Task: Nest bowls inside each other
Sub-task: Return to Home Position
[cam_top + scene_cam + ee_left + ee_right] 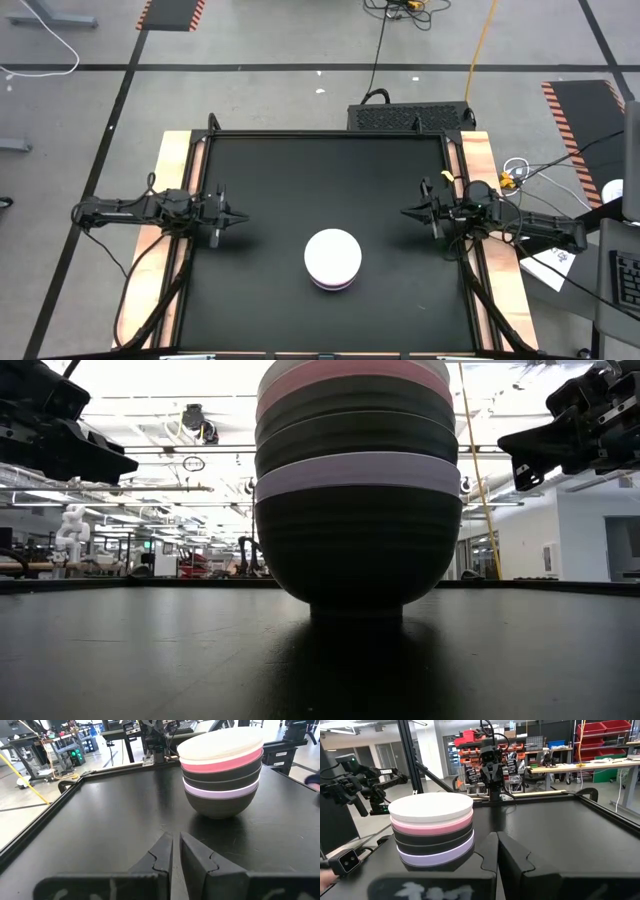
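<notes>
The bowls stand nested in one stack [332,258] on the black table, near its front edge and midway between the arms. From the top they are white, pink, two black, lavender and black [355,510]. The lowest black bowl's foot [355,610] rests on the table. The stack also shows in the left wrist view [222,775] and the right wrist view [432,835]. My left gripper [243,215] [175,840] hovers at the table's left edge, shut, pointing toward the middle. My right gripper [405,211] [496,837] hovers at the right edge, shut, facing it. Neither touches anything.
A raised rim [325,133] frames the black table top, with wooden boards [170,180] along both sides. A small camera [345,862] sits at the near edge, close to the stack. The table around the stack is bare.
</notes>
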